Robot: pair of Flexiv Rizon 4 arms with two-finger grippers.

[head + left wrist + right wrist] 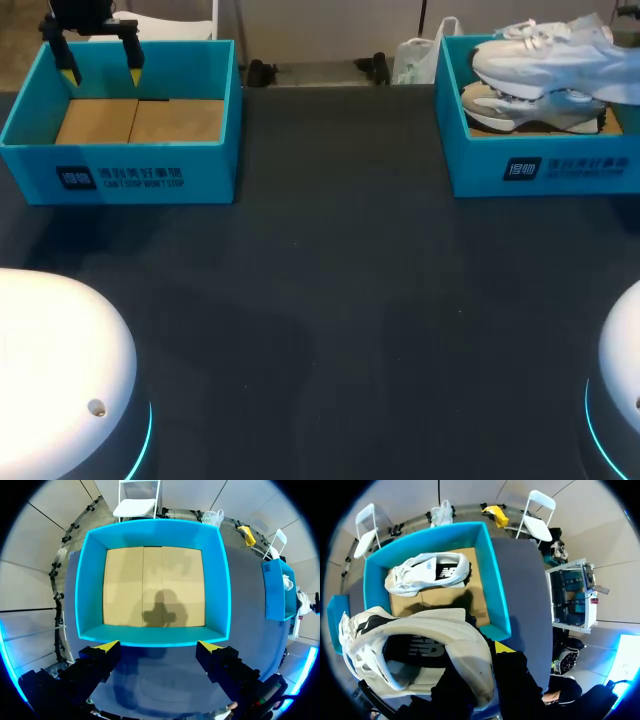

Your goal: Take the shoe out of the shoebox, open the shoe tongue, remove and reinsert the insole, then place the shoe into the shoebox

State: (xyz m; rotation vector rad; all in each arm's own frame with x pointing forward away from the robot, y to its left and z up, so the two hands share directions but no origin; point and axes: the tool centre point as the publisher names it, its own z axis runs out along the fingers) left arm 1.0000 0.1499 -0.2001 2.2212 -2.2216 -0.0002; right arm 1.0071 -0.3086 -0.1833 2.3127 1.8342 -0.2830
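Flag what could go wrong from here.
1. The lifted shoe fills the right wrist view and hides most of the grip; a shallow hold could slip.
2. It hangs above the box, where a second shoe lies; a drop would likely land on that shoe or the rim.

Shoeboxes: two, both teal. I count the left shoebox [120, 178] and the right shoebox [545, 172].
Shoes: two, both white. There is the lying shoe [530, 108] and the raised shoe [545, 48].
Shoes inside a box: one, the lying shoe, in the right shoebox.
Shoes in my grip: one, the raised shoe.
Grippers: two, both mine. They are my left gripper [102, 70] and my right gripper [487, 652].
Yellow fingertips showing: three. Two are on my left gripper and one on my right; the raised shoe hides the other.
Arm bases: two, white domes, the left base [60, 360] and the right base [622, 385].
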